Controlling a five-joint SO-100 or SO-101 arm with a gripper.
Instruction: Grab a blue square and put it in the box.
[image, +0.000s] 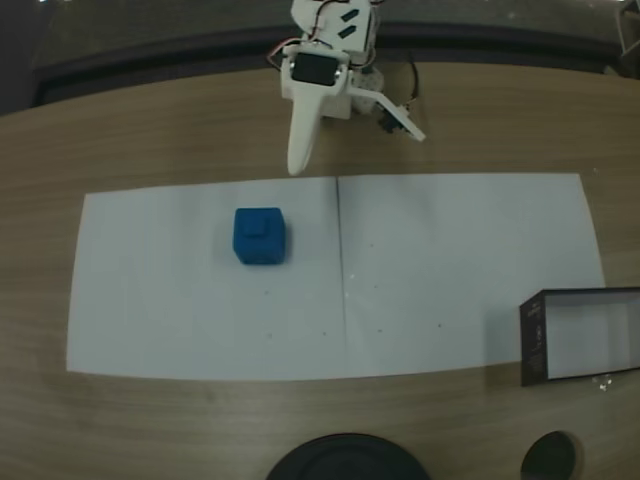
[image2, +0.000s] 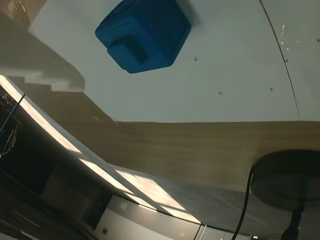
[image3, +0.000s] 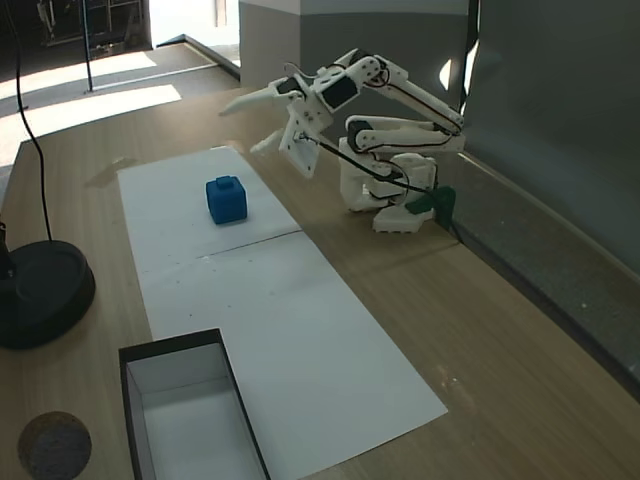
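Wood table (image3: 520, 330) with white paper (image: 450, 270), blue square (image: 260, 236) sitting left of center on it.
Gripper (image3: 247, 121) hangs above the table at upper center, jaws spread wide, holding nothing. Box (image: 585, 335) is cut off at the right edge; 2 round black things at the bottom are partly cropped.

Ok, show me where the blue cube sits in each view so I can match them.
A fixed view: blue cube left of centre, on the white paper, left of its dark seam line.
Wrist view: cube at the top, left of centre, on the paper.
Another fixed view: cube upper left, on the paper's far end, the box at the near end.
Shared landmark: the paper's seam line.
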